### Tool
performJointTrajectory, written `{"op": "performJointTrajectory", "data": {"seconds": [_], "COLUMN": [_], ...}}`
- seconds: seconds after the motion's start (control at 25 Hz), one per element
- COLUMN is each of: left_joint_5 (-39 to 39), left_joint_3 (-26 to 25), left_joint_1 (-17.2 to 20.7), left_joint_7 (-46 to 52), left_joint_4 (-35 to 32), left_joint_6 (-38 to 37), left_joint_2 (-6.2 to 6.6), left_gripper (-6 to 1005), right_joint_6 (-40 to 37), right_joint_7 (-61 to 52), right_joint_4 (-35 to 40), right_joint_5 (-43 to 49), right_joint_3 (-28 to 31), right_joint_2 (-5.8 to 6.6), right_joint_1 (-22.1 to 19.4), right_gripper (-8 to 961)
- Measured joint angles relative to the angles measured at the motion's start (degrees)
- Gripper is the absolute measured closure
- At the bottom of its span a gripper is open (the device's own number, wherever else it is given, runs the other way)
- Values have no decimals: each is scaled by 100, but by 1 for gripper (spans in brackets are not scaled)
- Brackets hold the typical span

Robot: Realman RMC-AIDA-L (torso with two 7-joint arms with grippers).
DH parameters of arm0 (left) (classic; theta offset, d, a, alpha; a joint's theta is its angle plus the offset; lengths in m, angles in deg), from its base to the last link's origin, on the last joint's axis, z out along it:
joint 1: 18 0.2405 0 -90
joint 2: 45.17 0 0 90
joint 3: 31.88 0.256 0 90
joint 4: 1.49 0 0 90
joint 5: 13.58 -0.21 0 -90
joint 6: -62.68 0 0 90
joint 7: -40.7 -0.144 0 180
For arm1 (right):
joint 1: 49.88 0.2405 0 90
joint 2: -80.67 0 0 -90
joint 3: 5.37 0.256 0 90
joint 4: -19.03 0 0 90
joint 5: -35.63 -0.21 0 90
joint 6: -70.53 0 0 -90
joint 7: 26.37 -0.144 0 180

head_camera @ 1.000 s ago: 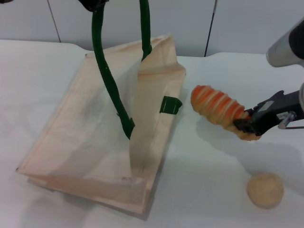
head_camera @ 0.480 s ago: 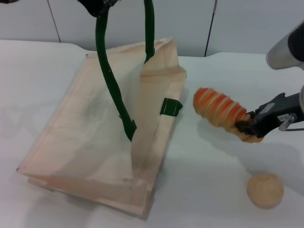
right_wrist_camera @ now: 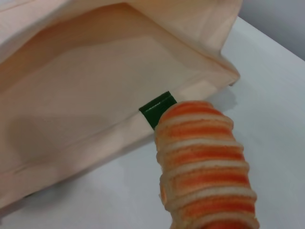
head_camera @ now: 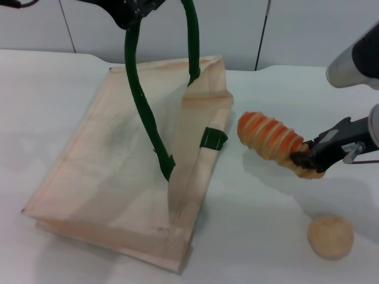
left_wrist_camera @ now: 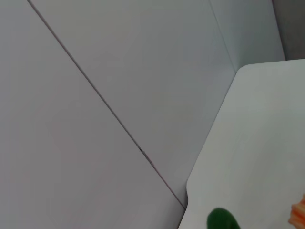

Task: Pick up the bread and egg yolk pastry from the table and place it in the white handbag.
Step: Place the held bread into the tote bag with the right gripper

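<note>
With the right gripper (head_camera: pixel 303 158) clamped on the bread (head_camera: pixel 266 138), its free end should clear the handbag (head_camera: pixel 118 171) lip, which the left gripper (head_camera: pixel 131 12) lifts by a handle (head_camera: pixel 145 100).

**White table, grey panelled wall**

A white table (head_camera: pixel 249 236) fills most of the head view, its surface plain and matte, with soft shadows lying on it. Its far edge has rounded corners. Behind the table's far edge stands a pale grey wall (head_camera: pixel 296 29) made of flat panels, with thin dark seams running down toward the table. The left wrist view shows the same wall (left_wrist_camera: pixel 95 71) crossed by one slanting seam, and a rounded corner of the table (left_wrist_camera: pixel 257 143) beside it.
</note>
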Motion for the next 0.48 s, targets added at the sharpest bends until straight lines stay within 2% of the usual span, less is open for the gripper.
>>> {"op": "performJointTrajectory", "data": {"seconds": [0.48], "left_joint_5": [-65], "left_joint_3": [-165], "left_joint_1": [-34], "left_joint_7": [-49], "left_joint_4": [-57], "left_joint_6": [-200], "left_joint_2": [4], "left_gripper": [861], "right_joint_6": [10], "right_joint_7": [24], "right_joint_4": [19], "right_joint_5": [-33], "right_joint_3": [-88], "right_joint_2": [-3], "right_joint_1": [17], "right_gripper": [697]}}
